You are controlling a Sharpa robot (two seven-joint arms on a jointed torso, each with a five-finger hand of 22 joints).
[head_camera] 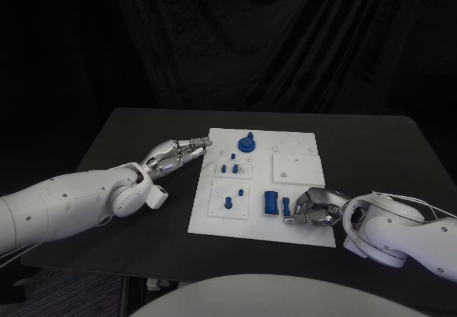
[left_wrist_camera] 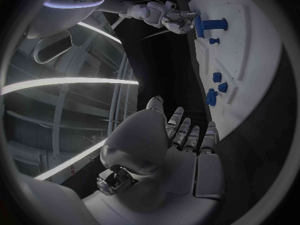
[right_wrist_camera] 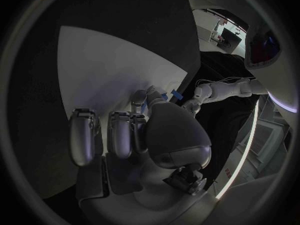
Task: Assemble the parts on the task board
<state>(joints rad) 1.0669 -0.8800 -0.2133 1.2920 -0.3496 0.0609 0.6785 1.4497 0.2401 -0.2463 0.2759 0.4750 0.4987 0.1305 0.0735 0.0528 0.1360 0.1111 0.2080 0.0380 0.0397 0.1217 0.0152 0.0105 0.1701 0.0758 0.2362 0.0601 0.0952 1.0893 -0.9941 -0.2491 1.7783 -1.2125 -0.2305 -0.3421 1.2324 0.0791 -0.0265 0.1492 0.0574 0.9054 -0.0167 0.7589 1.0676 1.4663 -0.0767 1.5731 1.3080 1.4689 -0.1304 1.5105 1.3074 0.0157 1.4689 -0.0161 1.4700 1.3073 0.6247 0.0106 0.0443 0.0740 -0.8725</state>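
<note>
1. Task board: white plate, mid-table, slightly skewed on the black table. One raised white square plate sits on its right half.
2. Large blue knob part stands upright near the board's far edge, left of centre.
3. Small blue pegs sit in a group on a small raised plate on the board's left side, midway down; one more small peg stands just beyond that plate, toward the knob.
4. Further blue pieces on a second raised plate near the board's near-left corner.
5. Blue block part stands near the board's near edge, around centre.
6. Right hand: held above the board near its near-right corner. Fingers curled; thumb and fingers shut just right of a small blue part beside the block. In the right wrist view the hand shows blue at the fingertips.
7. Left hand: off the board, at its far-left edge, over the table. Fingers extended and close together, tips pointing at the board edge; holds nothing. Left wrist view confirms: hand empty, fingers straight, board ahead.
</note>
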